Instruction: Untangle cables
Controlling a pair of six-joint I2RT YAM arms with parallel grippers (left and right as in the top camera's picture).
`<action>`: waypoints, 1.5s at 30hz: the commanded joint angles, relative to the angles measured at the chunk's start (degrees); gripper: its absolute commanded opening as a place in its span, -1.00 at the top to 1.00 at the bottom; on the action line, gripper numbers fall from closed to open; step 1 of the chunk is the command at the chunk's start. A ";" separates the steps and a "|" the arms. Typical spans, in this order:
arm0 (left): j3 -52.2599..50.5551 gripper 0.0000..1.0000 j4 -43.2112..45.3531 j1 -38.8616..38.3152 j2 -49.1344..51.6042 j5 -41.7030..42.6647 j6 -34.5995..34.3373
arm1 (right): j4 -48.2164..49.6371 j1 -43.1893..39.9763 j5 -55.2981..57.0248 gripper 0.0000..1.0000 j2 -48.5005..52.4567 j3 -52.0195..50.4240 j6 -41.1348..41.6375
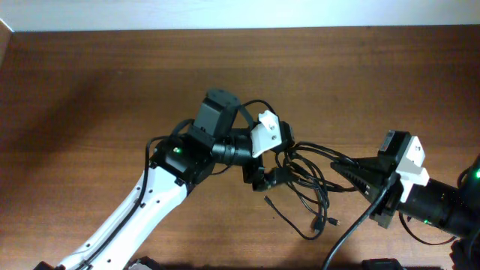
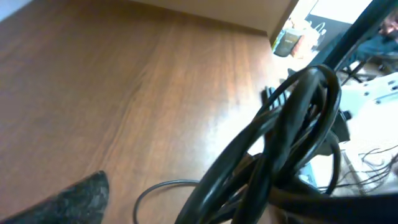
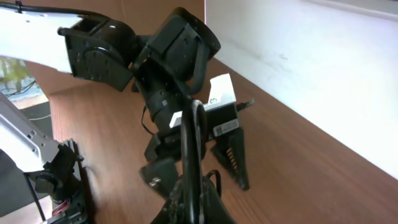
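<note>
Overhead: cables (image 1: pixel 311 180) hang in one tangled knot above the table (image 1: pixel 90 90), right of centre, between the two arms. Loose plug ends (image 1: pixel 315 225) trail out of the knot toward the near edge and hang above the wood.

Left gripper (image 1: pixel 268 177) is at the knot's left side. Right wrist view shows its jaws spread wide, not clamped. Left wrist view has a thick bundle of loops (image 2: pixel 280 143) right in front of the lens, raised off the table, with one finger (image 2: pixel 81 199) at lower left clear of the bundle. Can't tell if any strand actually touches a pad.

Right gripper (image 1: pixel 339 166) comes in from the right, tips at the knot's right edge and closed down on strands there. In its own wrist view a loop (image 3: pixel 194 137) rises straight up from between the fingers at the bottom edge; the fingers themselves are blurred.
</note>
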 commanded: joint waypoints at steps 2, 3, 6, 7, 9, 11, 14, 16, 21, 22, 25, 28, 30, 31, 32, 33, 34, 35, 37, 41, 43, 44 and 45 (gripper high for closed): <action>0.15 0.81 -1.22 -0.55 -0.44 1.07 0.72 | 0.48 0.42 -1.99 0.93 -0.13 0.98 0.46; 0.15 1.00 -1.40 -0.55 -0.44 0.90 0.70 | 0.48 0.42 -1.92 0.93 -0.13 0.98 0.46; 0.15 1.00 -1.55 -0.55 -0.44 0.90 0.70 | 0.48 0.42 -0.92 0.93 -0.13 0.98 0.48; 0.15 1.00 -1.55 -0.55 -0.44 0.90 0.70 | 0.44 0.42 -0.46 0.92 -0.13 0.98 0.52; 0.15 1.00 -1.53 -0.55 -0.44 0.90 -0.83 | 0.42 0.42 -0.46 0.92 -0.13 0.98 1.22; 0.15 1.00 -1.51 -0.50 -0.44 0.85 -2.64 | 0.37 0.42 0.28 0.92 -0.13 0.98 1.40; 0.15 1.00 -0.83 -0.48 -0.46 -3.19 -9.11 | 0.00 0.42 9.20 0.80 0.04 0.98 4.98; 0.15 1.00 -0.50 -0.26 -0.46 -9.44 -15.04 | -0.66 0.42 18.45 0.76 0.04 0.98 9.84; 0.15 1.00 -0.50 1.73 -0.52 -24.85 -33.05 | -6.43 0.42 43.98 0.65 0.04 0.98 21.00; 0.15 1.00 -0.44 1.84 -0.57 -24.87 -33.03 | -7.15 0.42 45.53 0.51 0.04 0.98 21.53; 0.15 1.00 0.35 1.88 -0.96 -24.61 -32.94 | -8.87 0.42 44.46 -0.03 0.04 0.98 18.86; 0.15 1.00 1.95 1.88 -1.01 -20.85 -30.10 | -10.58 0.42 35.63 -0.17 0.04 0.98 7.50; 0.15 1.00 2.82 1.88 -1.01 -14.82 -26.49 | -11.82 0.42 30.53 -0.37 0.42 0.96 1.70; 0.15 1.00 3.10 1.88 -1.01 -11.96 -24.96 | -12.13 0.42 29.03 -0.39 0.74 0.96 0.07; 0.15 1.00 3.19 1.88 -1.01 -10.34 -23.87 | -12.31 0.42 27.74 -0.42 1.20 0.96 -1.31; 0.15 1.00 3.23 1.88 -1.01 -9.44 -23.12 | -12.31 0.42 26.67 -0.46 1.75 0.96 -2.12; 0.15 1.00 3.39 1.88 -1.01 -8.33 -22.56 | -12.33 0.44 25.57 -0.53 2.45 0.96 -3.15; 0.15 1.00 3.43 1.86 -1.01 -7.39 -22.21 | -12.46 0.48 24.61 -0.57 3.65 0.96 -4.66; 0.15 1.00 3.50 1.75 -1.01 -7.37 -22.25 | -13.11 0.48 23.47 -0.65 6.25 0.96 -7.50; 0.15 1.00 5.05 1.73 -1.01 -6.10 -22.27 | -15.69 0.48 19.96 -0.67 12.15 0.96 -13.77; 0.15 1.00 5.70 1.73 -1.01 -6.12 -22.29 | -16.74 0.48 18.45 -0.67 14.58 0.96 -15.15; 0.15 1.00 6.36 1.73 -1.01 -6.10 -22.49 | -17.05 0.48 17.90 -0.66 16.22 0.96 -15.28; 0.15 1.00 7.30 1.73 -1.01 -6.10 -23.61 | -17.25 0.48 17.88 -0.65 18.25 0.96 -15.28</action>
